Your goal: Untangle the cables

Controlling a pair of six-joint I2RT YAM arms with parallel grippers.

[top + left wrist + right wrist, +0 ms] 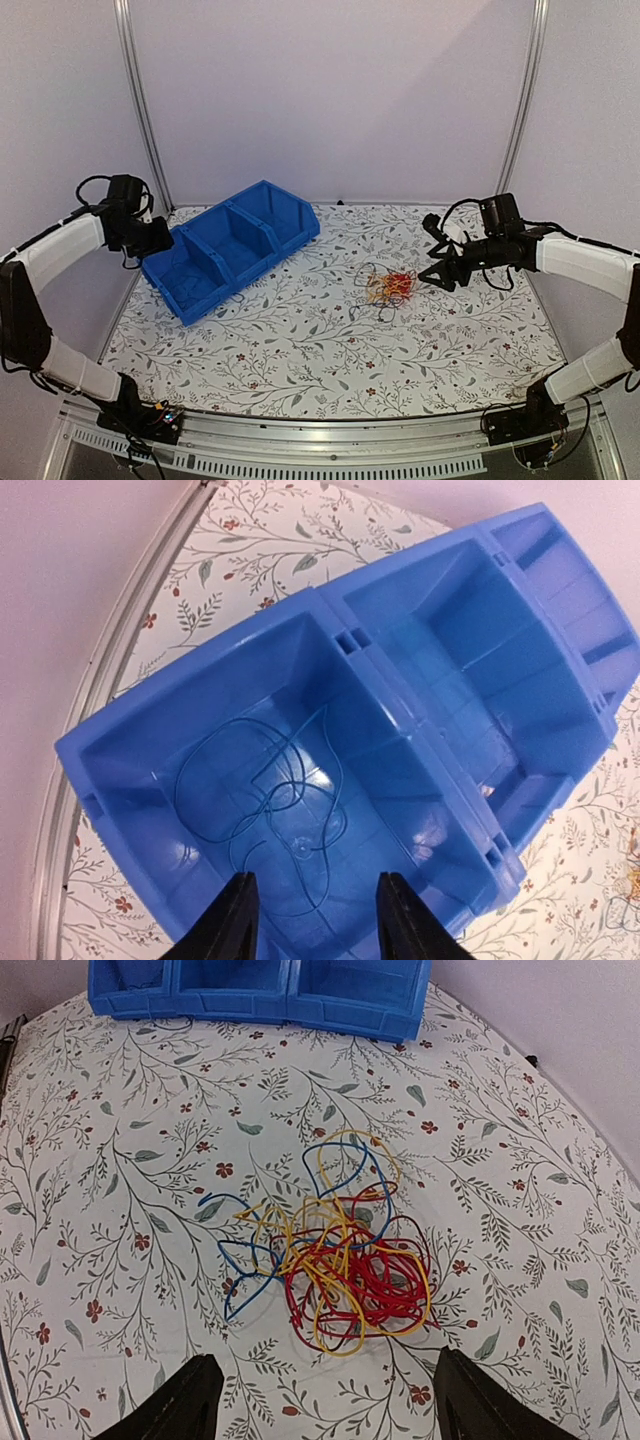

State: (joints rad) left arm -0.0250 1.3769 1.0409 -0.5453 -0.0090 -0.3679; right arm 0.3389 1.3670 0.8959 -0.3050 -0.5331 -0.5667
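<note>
Tangle: red, yellow and blue cables (pixel 335 1270) sit knotted together on the table (pixel 120 1160), centre of the right wrist view. Most of the job is left, I'd say.
Right gripper (pixel 325 1360): jaws wide, empty, hovering at the knot's right edge.
Blue bin (pixel 190 670): upper left in the top view. Thin blue cables lie in its end compartment, so those look sorted.
Left gripper (pixel 315 885): fingers parted, nothing between them, above that compartment.

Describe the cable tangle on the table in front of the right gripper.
The cable tangle is a loose heap of thin, flexible-looking wires: red loops bunched on the side nearest the right gripper, orange-yellow woven throughout, blue loops straying toward the blue bin. It lies flat on the floral table, well apart from the bin. The gripper hovers open, touching nothing.
</note>
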